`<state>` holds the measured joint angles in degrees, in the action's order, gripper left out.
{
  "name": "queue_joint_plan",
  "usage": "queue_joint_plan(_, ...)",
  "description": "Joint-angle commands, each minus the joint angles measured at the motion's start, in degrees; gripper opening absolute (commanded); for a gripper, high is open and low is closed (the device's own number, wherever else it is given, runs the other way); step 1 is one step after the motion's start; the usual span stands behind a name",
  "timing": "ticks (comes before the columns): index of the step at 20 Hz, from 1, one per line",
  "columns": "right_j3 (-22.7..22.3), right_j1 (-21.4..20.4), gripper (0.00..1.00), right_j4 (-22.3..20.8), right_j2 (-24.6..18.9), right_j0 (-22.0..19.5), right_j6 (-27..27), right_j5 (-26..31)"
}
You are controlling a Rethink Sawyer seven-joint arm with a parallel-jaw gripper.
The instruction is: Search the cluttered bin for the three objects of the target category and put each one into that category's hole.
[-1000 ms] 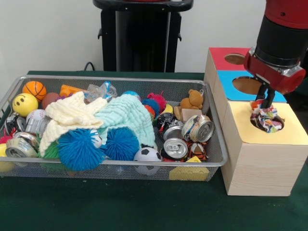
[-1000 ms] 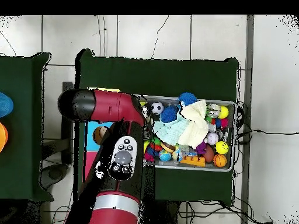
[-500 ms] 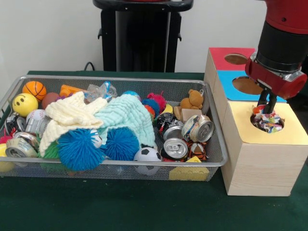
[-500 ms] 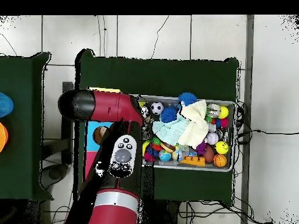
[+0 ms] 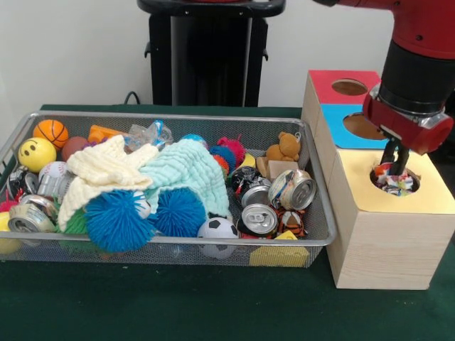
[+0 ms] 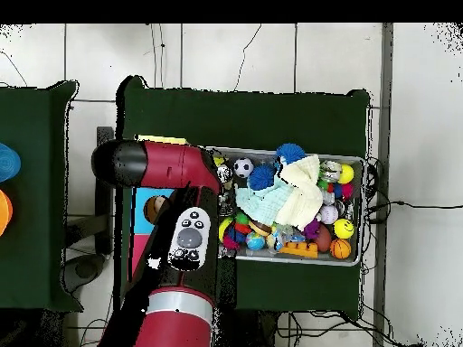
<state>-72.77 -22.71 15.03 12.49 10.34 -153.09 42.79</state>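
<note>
We find the gripper standing directly over the yellow hole in the near section of the wooden box, at the right of the scene. The patterned cloth now lies lower in that hole than it did a second ago, when it bulged above the rim against the fingertips; the arm has since lowered slightly and the fingers are against the cloth. We cannot tell from either view whether the fingers stand apart or together.

We judge the cloth not yet delivered: the gripper is still pushing it into the hole, and part of it still shows at the rim and has not dropped out of sight.

The wire bin to the left still holds two further cloths, the cream cloth and the mint cloth, lying side by side over the balls and cans. If cloths are the target category, we count one being placed and two remaining.

The overhead view shows the arm covering the box, so confirms nothing more.
</note>
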Motion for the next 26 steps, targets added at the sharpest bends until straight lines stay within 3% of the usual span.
queue_joint_plan(1,-1.08,7.27,0.00,1.46,-3.83,0.04,-9.50,-7.75)
queue_joint_plan(6,-0.58,8.99,0.00,2.32,-3.08,0.89,-10.87,-10.83)
queue_joint_plan(25,0.04,10.12,0.00,4.31,-0.97,2.62,-10.95,-9.63)
queue_joint_plan(26,0.11,10.21,1.00,4.45,-0.58,2.78,-10.67,-9.63)
